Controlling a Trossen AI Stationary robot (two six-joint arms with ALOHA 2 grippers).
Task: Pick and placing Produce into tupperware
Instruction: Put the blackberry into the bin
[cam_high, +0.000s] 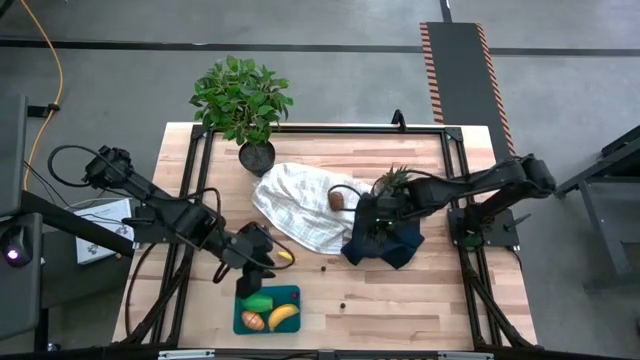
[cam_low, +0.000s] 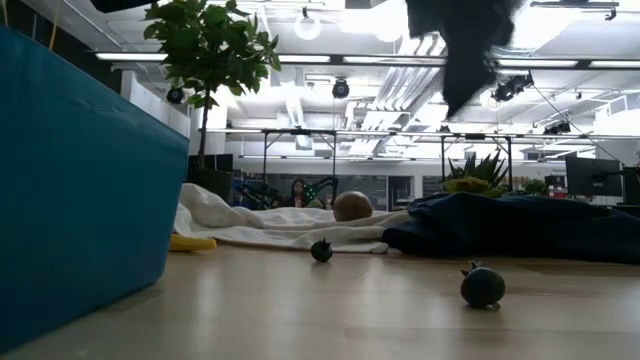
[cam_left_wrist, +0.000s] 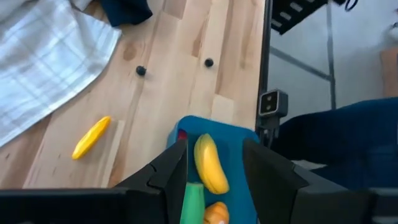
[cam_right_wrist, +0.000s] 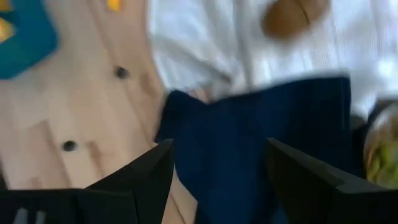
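The teal tupperware (cam_high: 290, 295) sits near the table's near edge and holds a yellow banana (cam_left_wrist: 210, 163), a green piece (cam_left_wrist: 193, 199) and an orange piece (cam_left_wrist: 216, 213). My left gripper (cam_left_wrist: 214, 174) hovers open high up, off the container's far side. A small yellow piece (cam_high: 285, 256) lies on the wood beside the container. A brown kiwi ball (cam_high: 338, 200) rests on the white cloth (cam_high: 300, 210). Two dark bits (cam_high: 322, 268) (cam_high: 344, 305) lie on bare wood. My right gripper (cam_right_wrist: 224, 180) is open above the dark navy cloth (cam_high: 390, 245).
A leafy potted plant (cam_high: 245, 100) stands at the far edge. A small spiky-topped piece (cam_high: 392, 180) sits by the navy cloth's far side. Black frame rails (cam_high: 455, 160) border the table. Bare wood (cam_high: 400, 300) lies on the near right.
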